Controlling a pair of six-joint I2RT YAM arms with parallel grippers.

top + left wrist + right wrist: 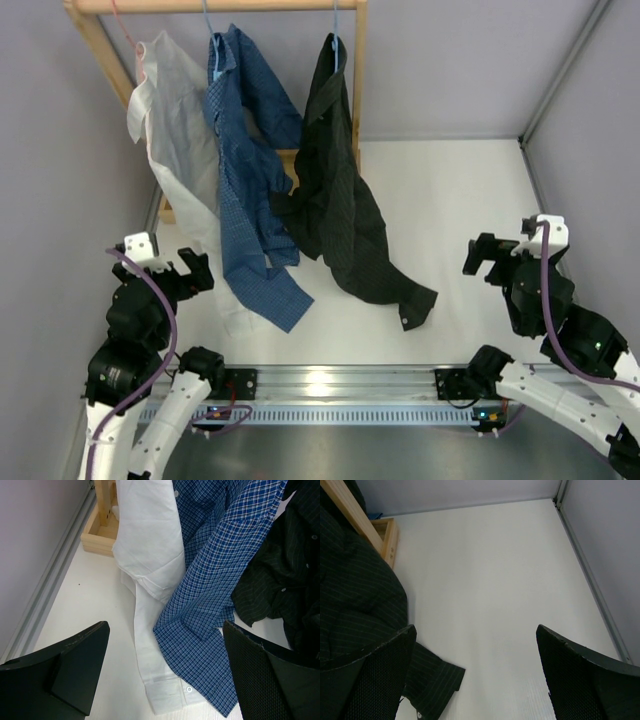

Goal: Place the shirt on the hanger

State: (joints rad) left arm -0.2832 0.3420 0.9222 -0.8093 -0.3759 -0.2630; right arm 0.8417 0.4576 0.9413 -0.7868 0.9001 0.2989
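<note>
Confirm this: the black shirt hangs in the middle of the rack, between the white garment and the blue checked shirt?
No. The top external view shows the blue checked shirt in the middle; the black shirt hangs at the right end of the rack, the white garment at the left.

No legible text, label, brand, number or sign in any of the three views.
</note>
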